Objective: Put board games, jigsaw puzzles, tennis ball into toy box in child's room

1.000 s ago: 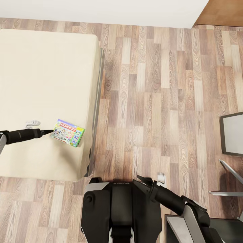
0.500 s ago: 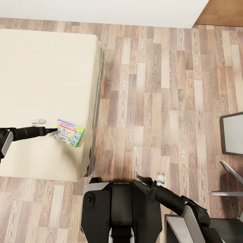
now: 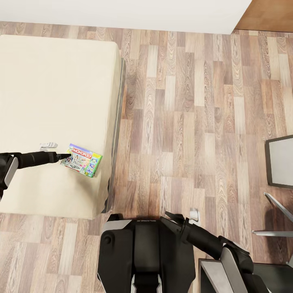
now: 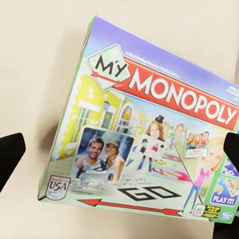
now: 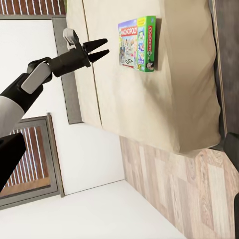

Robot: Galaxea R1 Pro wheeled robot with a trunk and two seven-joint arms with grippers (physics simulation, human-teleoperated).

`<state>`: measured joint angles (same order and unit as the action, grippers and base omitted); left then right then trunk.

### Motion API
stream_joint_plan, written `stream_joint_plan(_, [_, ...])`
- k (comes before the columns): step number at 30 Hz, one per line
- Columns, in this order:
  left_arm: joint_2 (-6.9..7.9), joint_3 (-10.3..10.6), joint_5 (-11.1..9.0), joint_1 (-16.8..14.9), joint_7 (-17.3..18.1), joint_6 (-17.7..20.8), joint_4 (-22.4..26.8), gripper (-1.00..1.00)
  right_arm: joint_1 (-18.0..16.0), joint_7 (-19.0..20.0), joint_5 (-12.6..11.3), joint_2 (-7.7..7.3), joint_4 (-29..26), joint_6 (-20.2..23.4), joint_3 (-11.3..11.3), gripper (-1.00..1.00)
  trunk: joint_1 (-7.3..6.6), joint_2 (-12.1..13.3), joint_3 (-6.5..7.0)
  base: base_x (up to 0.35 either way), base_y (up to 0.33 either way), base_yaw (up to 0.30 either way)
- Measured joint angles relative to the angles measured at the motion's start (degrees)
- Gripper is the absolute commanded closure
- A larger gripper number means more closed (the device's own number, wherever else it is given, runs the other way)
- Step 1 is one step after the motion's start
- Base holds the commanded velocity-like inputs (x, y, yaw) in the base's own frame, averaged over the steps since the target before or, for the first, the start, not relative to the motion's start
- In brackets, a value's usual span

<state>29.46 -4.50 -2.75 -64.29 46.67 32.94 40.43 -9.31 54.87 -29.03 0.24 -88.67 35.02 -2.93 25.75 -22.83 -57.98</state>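
One board game, the Monopoly box, lies flat near the bed's 5 o'clock corner; the left claw, fingers apart, reaches its edge, ready to grip.

Bedroom at home: cream bed, wood-plank floor.

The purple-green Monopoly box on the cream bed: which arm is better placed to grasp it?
The left. Its gripper is open right beside the purple-green Monopoly box on the cream bed. The right gripper hangs low near the robot's trunk, over the floor.
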Motion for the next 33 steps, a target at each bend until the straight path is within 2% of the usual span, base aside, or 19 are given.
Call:
stream_joint_plan(12, [-0.12, 0.1, 0.38, -0.42, -0.02, -0.17, -0.01, -1.0, 0.0, 0.0, -0.12, 0.0, 0.0, 0.0, 0.0, -1.0, 0.0, 0.0, 0.0, 0.0, 0.0, 0.0])
stream_joint_plan(21, [-0.21, 0.18, 3.53, -0.77, -0.18, -0.64, -0.08, -1.0, -0.01, 0.01, -0.15, -0.06, -0.05, 0.0, -0.01, -1.0, 0.0, 0.0, 0.0, 0.0, 0.0, 0.0])
stream_joint_plan(33, [-0.75, 0.2, 4.31, -0.81, -0.09, -1.24, -0.12, -1.0, -0.03, -0.06, -0.12, -0.08, -0.08, 0.07, -0.08, -1.0, 0.0, 0.0, -0.48, 0.0, 0.0, 0.0])
